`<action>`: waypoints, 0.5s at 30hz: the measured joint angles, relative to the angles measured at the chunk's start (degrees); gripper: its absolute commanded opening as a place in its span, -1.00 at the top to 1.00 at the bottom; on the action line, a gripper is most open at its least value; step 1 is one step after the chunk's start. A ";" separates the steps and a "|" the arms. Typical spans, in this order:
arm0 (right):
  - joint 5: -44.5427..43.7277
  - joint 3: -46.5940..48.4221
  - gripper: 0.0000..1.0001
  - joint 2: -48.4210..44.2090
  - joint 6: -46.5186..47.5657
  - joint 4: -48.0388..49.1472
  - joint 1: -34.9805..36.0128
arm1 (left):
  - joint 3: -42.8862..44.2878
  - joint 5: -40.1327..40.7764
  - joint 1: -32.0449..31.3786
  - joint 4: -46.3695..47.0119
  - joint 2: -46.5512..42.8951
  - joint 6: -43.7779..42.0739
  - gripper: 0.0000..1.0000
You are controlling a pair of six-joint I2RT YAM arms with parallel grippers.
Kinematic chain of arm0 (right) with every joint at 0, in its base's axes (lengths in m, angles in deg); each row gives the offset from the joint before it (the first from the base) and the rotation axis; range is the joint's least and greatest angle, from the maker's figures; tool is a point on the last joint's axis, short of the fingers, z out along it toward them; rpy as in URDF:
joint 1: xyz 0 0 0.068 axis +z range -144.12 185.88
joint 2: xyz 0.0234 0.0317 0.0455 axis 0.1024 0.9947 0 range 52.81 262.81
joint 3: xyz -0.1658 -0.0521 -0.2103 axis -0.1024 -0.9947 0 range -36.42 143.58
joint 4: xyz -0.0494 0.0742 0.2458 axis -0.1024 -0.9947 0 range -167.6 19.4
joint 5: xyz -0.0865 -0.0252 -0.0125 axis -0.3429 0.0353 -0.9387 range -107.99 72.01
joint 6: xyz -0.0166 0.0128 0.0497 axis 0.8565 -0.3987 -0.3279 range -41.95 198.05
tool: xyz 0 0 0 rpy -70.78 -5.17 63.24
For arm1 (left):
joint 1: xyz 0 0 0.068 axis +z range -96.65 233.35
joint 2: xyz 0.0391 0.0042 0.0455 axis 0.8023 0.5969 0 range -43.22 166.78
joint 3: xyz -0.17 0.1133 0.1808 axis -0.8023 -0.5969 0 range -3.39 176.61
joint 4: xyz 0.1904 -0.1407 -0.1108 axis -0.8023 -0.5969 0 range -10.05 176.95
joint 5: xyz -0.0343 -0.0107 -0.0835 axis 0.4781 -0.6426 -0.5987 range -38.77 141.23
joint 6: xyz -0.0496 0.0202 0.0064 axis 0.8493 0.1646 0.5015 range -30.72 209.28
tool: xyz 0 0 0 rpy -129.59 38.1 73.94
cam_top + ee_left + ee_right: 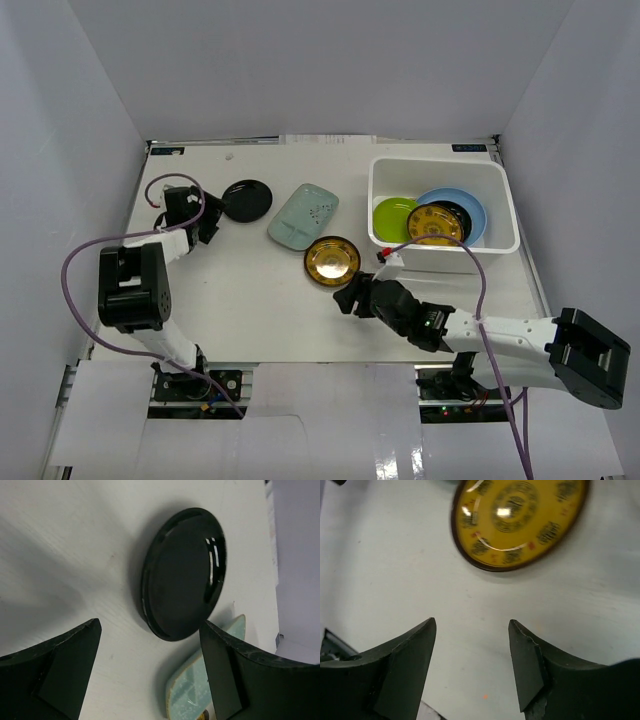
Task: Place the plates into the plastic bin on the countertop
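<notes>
Jaws gape empty on both arms, ready for rims: left faces the black plate (182, 575), right the gold plate (520, 520) at frame top.

Grey-white walls (320, 60) stand along the far, left and right edges of the tabletop (250, 310). Dark label (167, 151) at far-left corner; second dark label (468, 148) at far-right corner. White sheets (330, 410) lie over the near edge. Tiny orange speck (484, 697) on the surface.
</notes>
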 measured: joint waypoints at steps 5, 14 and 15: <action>-5.99 -6.97 -0.49 -0.90 -8.74 0.83 -1.62 | 2.84 -3.34 1.64 3.43 8.50 1.88 -0.77; -4.96 -7.52 -0.40 7.19 -17.97 7.23 -9.64 | 10.12 -5.88 1.64 7.21 17.09 3.10 -0.13; -4.79 -7.52 -0.40 7.87 -18.36 8.07 -10.34 | 10.56 -5.97 1.64 7.43 17.90 3.08 -0.01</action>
